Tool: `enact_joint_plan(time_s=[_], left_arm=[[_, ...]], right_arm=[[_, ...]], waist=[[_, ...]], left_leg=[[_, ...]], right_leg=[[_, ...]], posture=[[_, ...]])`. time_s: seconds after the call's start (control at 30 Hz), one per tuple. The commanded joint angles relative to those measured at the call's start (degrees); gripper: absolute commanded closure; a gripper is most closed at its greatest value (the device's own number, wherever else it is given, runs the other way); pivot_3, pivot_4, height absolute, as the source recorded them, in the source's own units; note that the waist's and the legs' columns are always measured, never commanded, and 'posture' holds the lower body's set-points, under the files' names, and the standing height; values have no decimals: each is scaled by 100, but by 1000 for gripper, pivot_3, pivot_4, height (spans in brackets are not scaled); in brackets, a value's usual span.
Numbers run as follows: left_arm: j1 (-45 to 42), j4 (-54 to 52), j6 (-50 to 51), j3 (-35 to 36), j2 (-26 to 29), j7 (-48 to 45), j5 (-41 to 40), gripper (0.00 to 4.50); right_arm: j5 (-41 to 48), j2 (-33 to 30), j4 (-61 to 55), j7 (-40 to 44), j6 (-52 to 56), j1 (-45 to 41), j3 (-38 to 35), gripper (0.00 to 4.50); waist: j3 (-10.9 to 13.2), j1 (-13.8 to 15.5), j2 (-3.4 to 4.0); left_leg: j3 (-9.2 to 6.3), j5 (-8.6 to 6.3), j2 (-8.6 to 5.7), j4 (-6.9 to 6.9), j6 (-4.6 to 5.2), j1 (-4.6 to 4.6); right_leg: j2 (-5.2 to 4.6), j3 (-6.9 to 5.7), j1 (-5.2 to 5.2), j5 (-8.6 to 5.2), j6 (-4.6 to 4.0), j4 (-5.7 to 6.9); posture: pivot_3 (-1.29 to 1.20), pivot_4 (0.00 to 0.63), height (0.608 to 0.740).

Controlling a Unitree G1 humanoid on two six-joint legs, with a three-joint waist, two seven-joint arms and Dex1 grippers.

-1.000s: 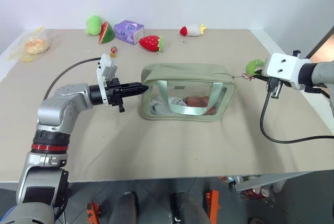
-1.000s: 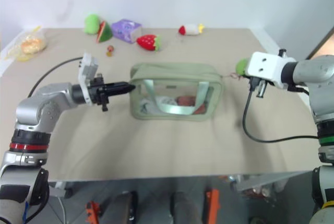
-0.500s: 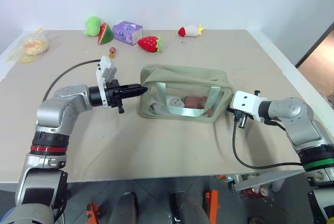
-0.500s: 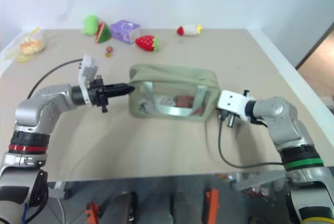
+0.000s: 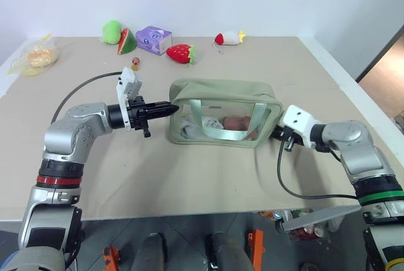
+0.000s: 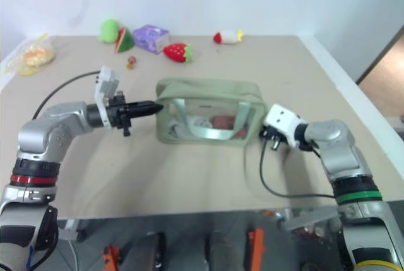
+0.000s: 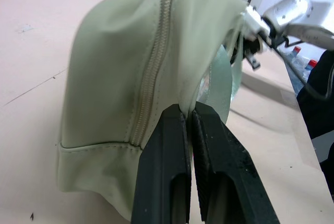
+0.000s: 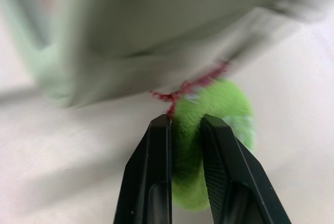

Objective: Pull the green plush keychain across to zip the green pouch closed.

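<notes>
The pale sage-green boxy fabric pouch (image 5: 222, 113) with a clear front panel and green straps sits mid-table on the beige tabletop (image 5: 189, 176). From nine o'clock, the left gripper (image 7: 188, 122) has its two black fingers pressed together, pinching the pouch's end fabric beside the zipper. At three o'clock, the right gripper (image 8: 185, 125) has the small lime-green fuzzy plush keychain (image 8: 216, 130) between its slightly parted fingers, just beside the pouch's end.
</notes>
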Motion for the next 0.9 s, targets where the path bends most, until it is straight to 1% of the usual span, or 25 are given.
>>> enact_joint_plan(time_s=[0.03,0.07,0.13,0.17,0.23,0.27,0.33,0.47,0.5,0.53,0.7,0.83,0.9], left_arm=[[-14,-212,73,124,19,-24,-185,4500],[-21,-213,121,156,9,-13,-235,4500],[-43,-219,244,289,-27,11,-414,3782],[-58,-238,342,358,-32,13,-536,3558],[-53,-369,583,494,-2,12,-813,2934],[-22,-470,685,542,31,16,-928,2464],[64,-655,848,627,105,32,-1104,1939],[404,-1035,1018,912,287,274,-1302,432],[511,-1049,992,1031,346,422,-1258,136],[582,-1051,971,1111,383,536,-1224,34],[1573,-1030,640,1660,731,639,-1131,34],[1890,-981,474,2086,555,1134,-1178,34],[1984,-1022,506,2177,357,1372,-1285,34]], right_arm=[[928,-318,-633,504,649,-116,-745,3177],[1134,-391,-772,634,810,-79,-876,3177],[1456,-525,-1014,806,1081,8,-1089,3183],[1563,-602,-1114,867,1178,70,-1159,3183],[1777,-808,-1321,1066,1349,274,-1309,3183],[1834,-888,-1374,1099,1412,345,-1369,3183],[1943,-979,-1433,1079,1537,420,-1467,3183],[2238,-1066,-1699,1050,1801,605,-1707,3183],[2391,-1068,-1833,1027,1924,667,-1845,3183],[2500,-1069,-1932,1007,2012,714,-1942,3183],[3389,-943,-2727,660,2823,1156,-2811,3183],[3969,-673,-3408,236,3329,1613,-3215,3183],[4019,-459,-3643,-20,3356,1767,-3058,3183]], waist=[[1,2,1],[1,3,1],[1,5,1],[1,6,1],[1,6,1],[1,5,1],[1,5,1],[2,-28,4],[2,-31,4],[2,-33,4],[2,-42,4],[1,5,-1],[0,20,-2]], left_leg=[[-1,0,0,-1,0,-1],[-1,0,0,-3,0,-1],[-2,0,0,-4,0,-1],[-3,0,0,-4,0,-2],[-3,-1,0,-4,0,-2],[-3,-1,0,-4,0,-2],[-3,-1,0,-4,0,-2],[0,-1,0,-4,0,4],[0,-1,2,-4,0,5],[-2,-1,4,-5,0,5],[-1,-2,6,-12,-1,2],[-3,-2,5,-12,-1,1],[-4,-2,5,-6,-1,1]], right_leg=[[0,0,-1,0,0,0],[0,0,-2,-1,1,0],[1,0,-2,-2,1,0],[1,0,-2,-3,1,-1],[1,-1,-1,-3,1,0],[0,-1,-2,-4,1,-1],[0,0,-2,-4,1,-1],[1,3,-3,-3,-1,0],[3,2,-4,-3,-1,0],[5,2,-3,-3,-2,0],[4,3,-8,-4,-7,-1],[3,0,-7,-7,-7,-1],[-1,-3,-4,-7,-7,-1]], posture=[[0,150,740],[0,150,740],[0,150,740],[0,150,740],[0,150,740],[0,150,740],[0,150,740],[0,150,740],[0,150,740],[0,150,740],[0,150,740],[0,150,740],[0,150,740]])
